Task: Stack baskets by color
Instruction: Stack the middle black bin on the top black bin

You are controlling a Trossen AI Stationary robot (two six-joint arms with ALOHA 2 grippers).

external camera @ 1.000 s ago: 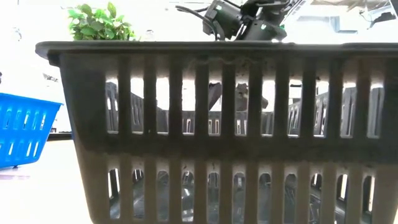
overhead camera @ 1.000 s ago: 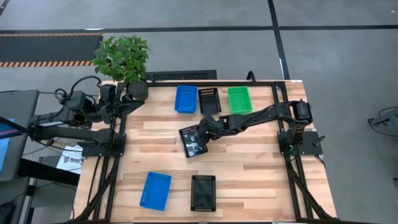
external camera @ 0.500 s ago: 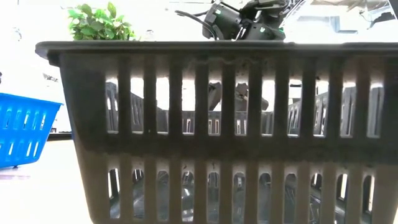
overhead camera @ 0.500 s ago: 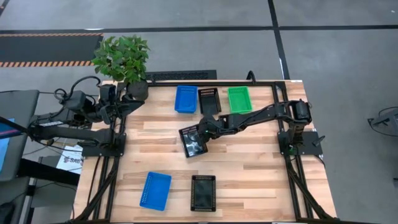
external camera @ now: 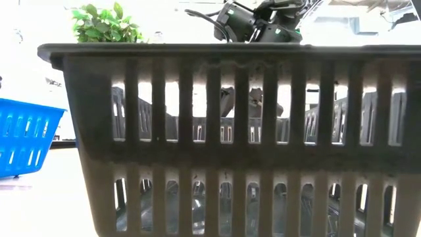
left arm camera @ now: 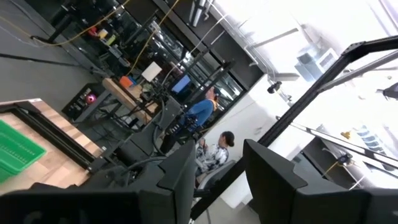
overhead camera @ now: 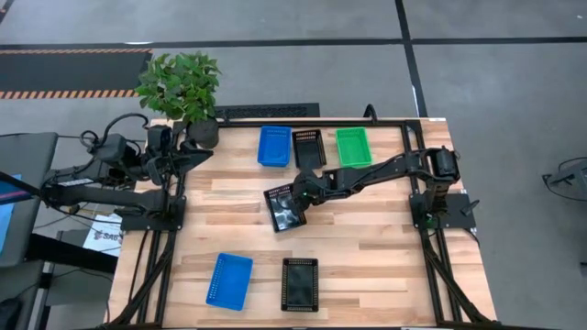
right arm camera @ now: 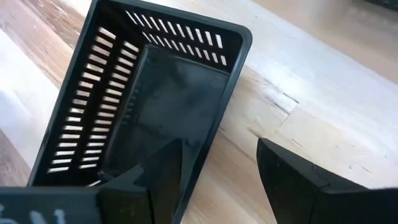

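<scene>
Six baskets show from above, and I'll take them from my edge of the table outward. At 6 o'clock, closest to me, a black basket (overhead camera: 300,284) sits square to the edge (it fills nearly the whole low view). Just beside it at 7 o'clock lies a blue basket (overhead camera: 228,280), slightly skewed.

Near the table's centre another black basket, the tilted one (overhead camera: 283,209), lies turned at an angle to the boards. The right gripper (overhead camera: 296,195) reaches to it from the arm's base at 3 o'clock and is over the basket's 1 o'clock corner. Its fingers (right arm camera: 292,180) stand wide apart and straddle one wall, one inside the basket and one outside, with nothing pinched.

At 12 o'clock three baskets stand side by side along the far edge: a blue far basket (overhead camera: 274,146), a black far basket (overhead camera: 308,148) and a green basket (overhead camera: 353,147). Whether any of these is a stack I cannot tell.

At 10 o'clock the left gripper (left arm camera: 217,165) waits beside the potted plant (overhead camera: 181,87), fingers parted on empty air and pointing off into the room.
</scene>
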